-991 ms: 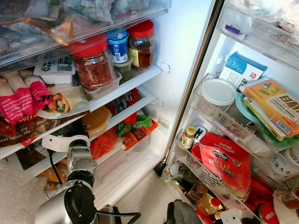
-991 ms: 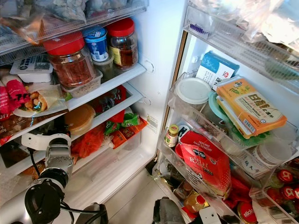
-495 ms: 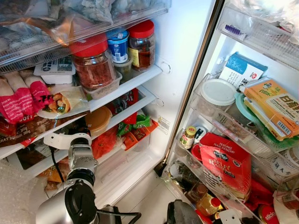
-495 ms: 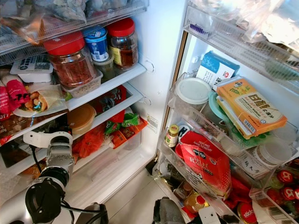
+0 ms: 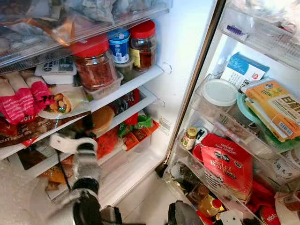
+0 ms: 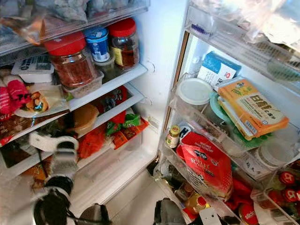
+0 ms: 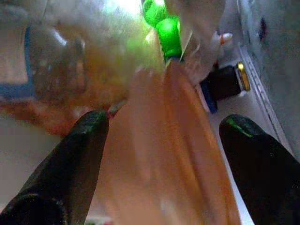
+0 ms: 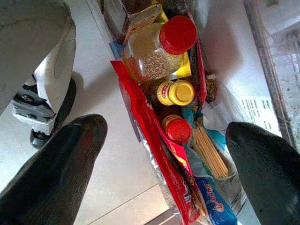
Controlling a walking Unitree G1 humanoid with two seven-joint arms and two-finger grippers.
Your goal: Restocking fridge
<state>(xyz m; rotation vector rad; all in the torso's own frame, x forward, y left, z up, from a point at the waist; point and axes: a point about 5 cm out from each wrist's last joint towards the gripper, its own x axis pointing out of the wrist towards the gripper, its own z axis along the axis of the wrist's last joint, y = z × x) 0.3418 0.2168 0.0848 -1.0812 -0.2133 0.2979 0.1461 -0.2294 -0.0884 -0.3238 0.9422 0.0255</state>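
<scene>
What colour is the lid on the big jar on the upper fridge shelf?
Red; the big jar's lid shows best in the left eye view.

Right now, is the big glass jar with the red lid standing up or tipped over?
Standing up. The big red-lidded glass jar sits on the fridge shelf, lid on top.

The left arm (image 5: 82,187) is motion-blurred; the orange container (image 7: 173,154) beyond the left wrist camera smears, its lower part cut off.

Jars (image 5: 93,65) stand on the upper left shelf (image 5: 136,80); packets (image 5: 136,129) lie below; the door rack (image 5: 220,140) at right holds a bag (image 5: 227,164).
</scene>
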